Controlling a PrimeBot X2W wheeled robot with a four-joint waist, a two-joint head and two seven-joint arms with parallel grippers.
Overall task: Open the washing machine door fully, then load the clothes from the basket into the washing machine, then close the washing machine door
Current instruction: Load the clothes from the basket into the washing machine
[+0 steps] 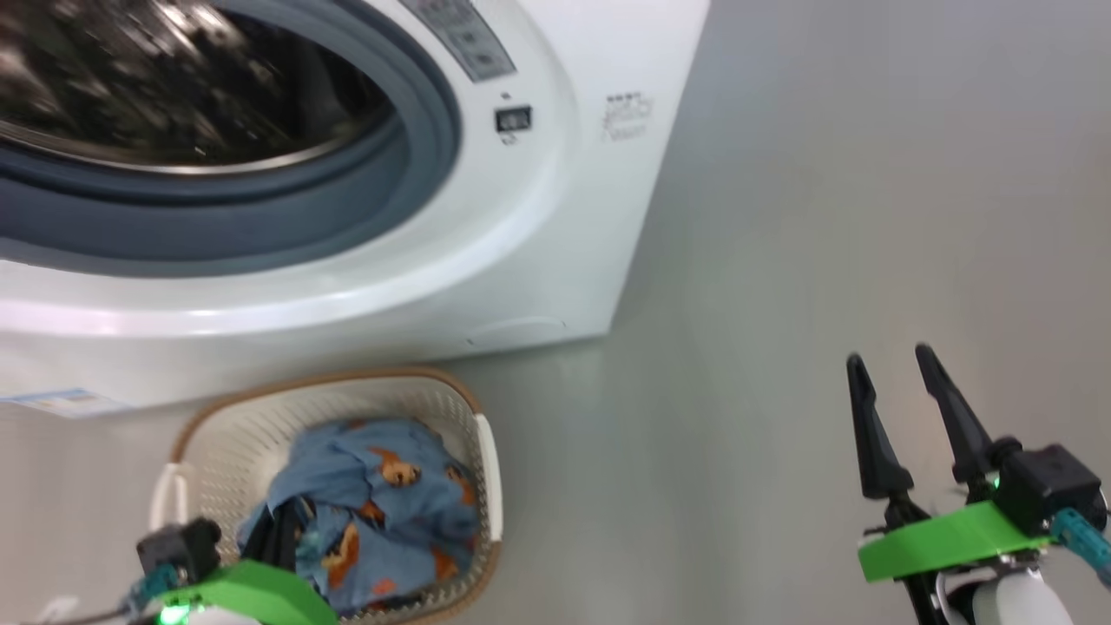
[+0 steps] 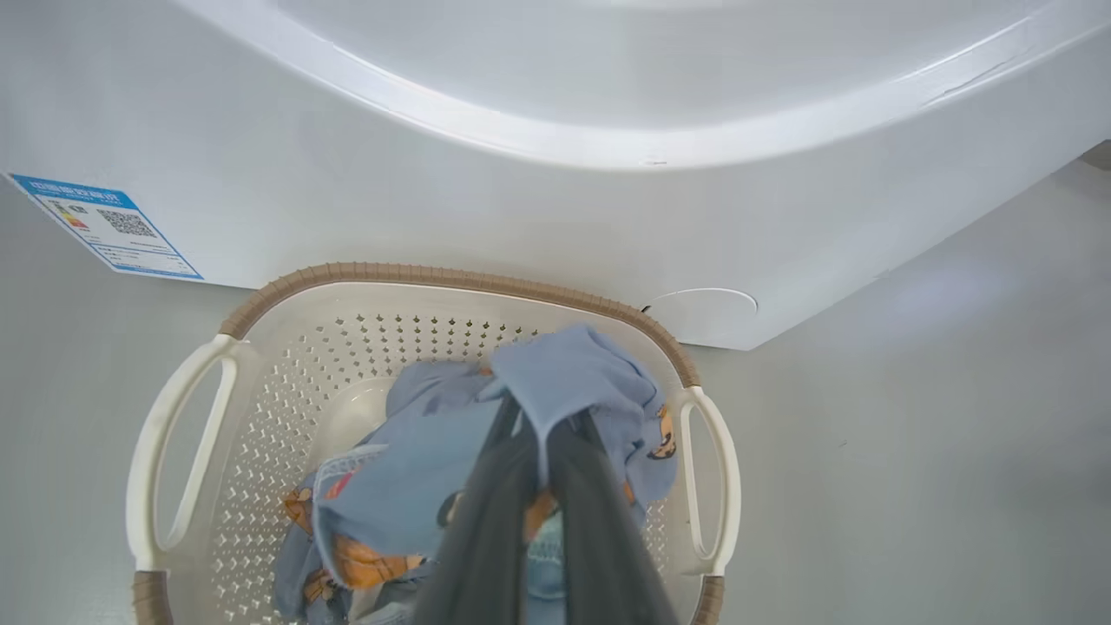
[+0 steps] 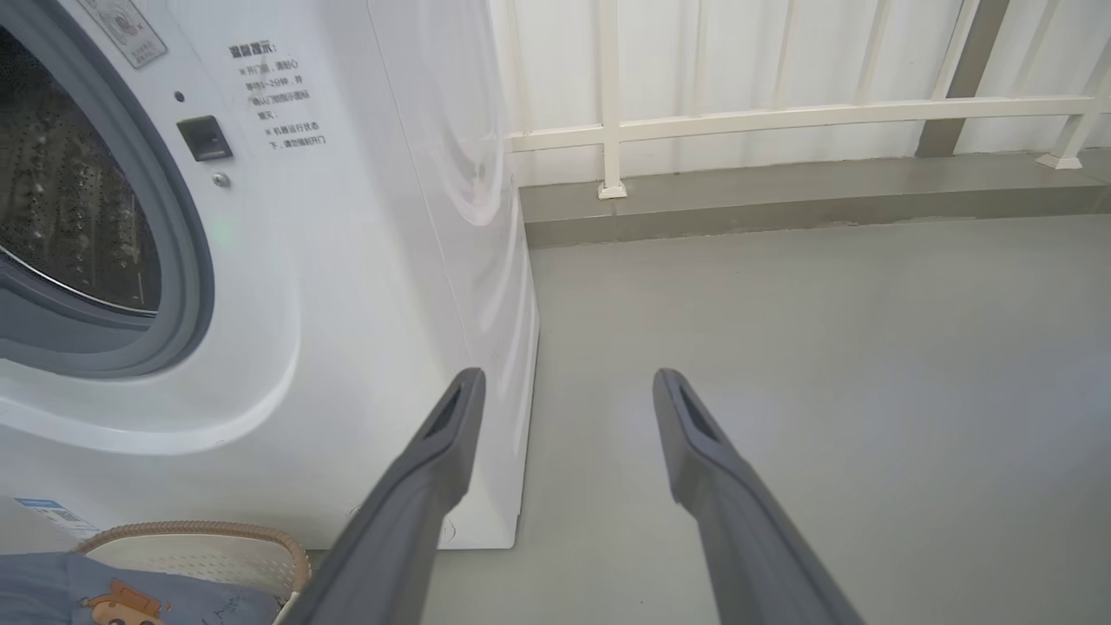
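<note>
The left gripper [image 2: 542, 425] pinches a fold of the clothes [image 2: 408, 486] inside the basket [image 2: 417, 278], likely for lifting into the washing machine [image 1: 521, 260] behind the basket; the right gripper [image 1: 890, 358] hangs spread, well clear of the basket.

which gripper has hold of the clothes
The left gripper: its jaws are shut on a fold of the clothes in the basket, while the right gripper stands open over the floor.

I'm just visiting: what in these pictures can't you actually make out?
- Head view: the drum of the washing machine is blurred and cut off by the top edge.
- Left wrist view: the clothes cover the tips of the left pincer, so how much cloth it holds is hidden.
- Same view: the clothes hide part of the floor of the basket; the print on the blue label is too small.
</note>
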